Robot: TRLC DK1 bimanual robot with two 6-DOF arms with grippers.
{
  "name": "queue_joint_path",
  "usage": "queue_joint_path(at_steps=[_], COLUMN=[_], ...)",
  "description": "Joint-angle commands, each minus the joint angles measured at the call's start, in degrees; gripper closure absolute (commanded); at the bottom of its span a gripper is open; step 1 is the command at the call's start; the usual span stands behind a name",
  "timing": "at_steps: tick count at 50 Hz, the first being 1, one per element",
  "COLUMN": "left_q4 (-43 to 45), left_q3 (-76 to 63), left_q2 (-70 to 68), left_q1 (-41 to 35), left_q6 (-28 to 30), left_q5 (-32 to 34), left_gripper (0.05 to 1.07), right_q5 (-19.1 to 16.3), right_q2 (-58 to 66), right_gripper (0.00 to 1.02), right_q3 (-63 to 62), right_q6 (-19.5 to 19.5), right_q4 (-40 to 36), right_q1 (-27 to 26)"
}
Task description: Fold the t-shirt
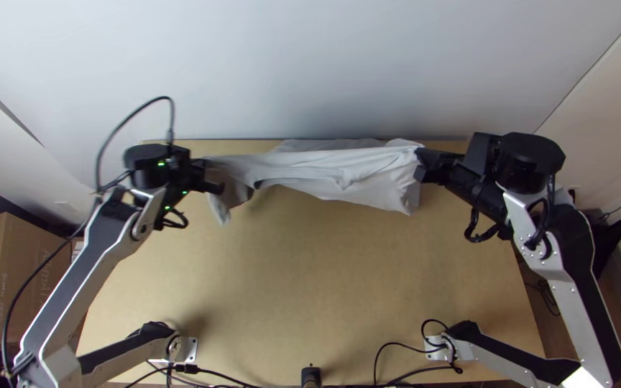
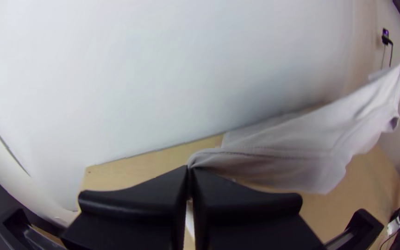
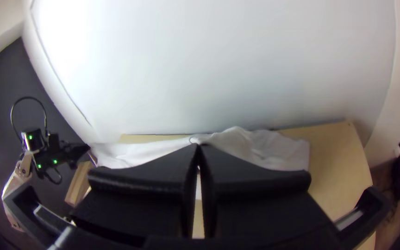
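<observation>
Held the t-shirt (image 1: 353, 172) pinched in the closed jaws of the left gripper (image 2: 190, 168) and of the right gripper (image 3: 198, 146), stretched lengthwise from one to the other, about equally near each. Sagged white and creased between the jaws, gathered narrow beside the left pair, broader and slacker beside the right.

Black fingers (image 3: 163, 173) pinching white t-shirt (image 3: 278, 152), wooden table (image 3: 334, 171)

Silver-grey links (image 1: 97, 266); black joints (image 1: 530, 153); looping black cables (image 1: 136, 115); green lights (image 1: 162, 164).
</observation>
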Motion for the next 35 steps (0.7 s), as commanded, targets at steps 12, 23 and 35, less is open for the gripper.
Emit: queue_joint_path(at_steps=[12, 23, 35], left_q4=[-3.08, -3.0, -1.24], left_q3=[9.58, 18.11, 23.64], left_q2=[-18.07, -24.75, -25.63], left_q1=[7.49, 10.91, 12.23], left_q6=[-4.32, -4.67, -5.72], left_q5=[-0.97, -1.76, -2.64], left_gripper=[1.05, 1.05, 1.05], right_q5=[9.04, 10.0, 10.0], right_q2=[2.79, 6.31, 7.8], right_gripper=[1.0, 1.0, 1.0], right_q3=[14.9, 25.71, 33.0], right_q6=[-13.06, -15.96, -18.24], right_q4=[5.5, 9.98, 15.26], right_q1=[21.54, 26.72, 30.33])
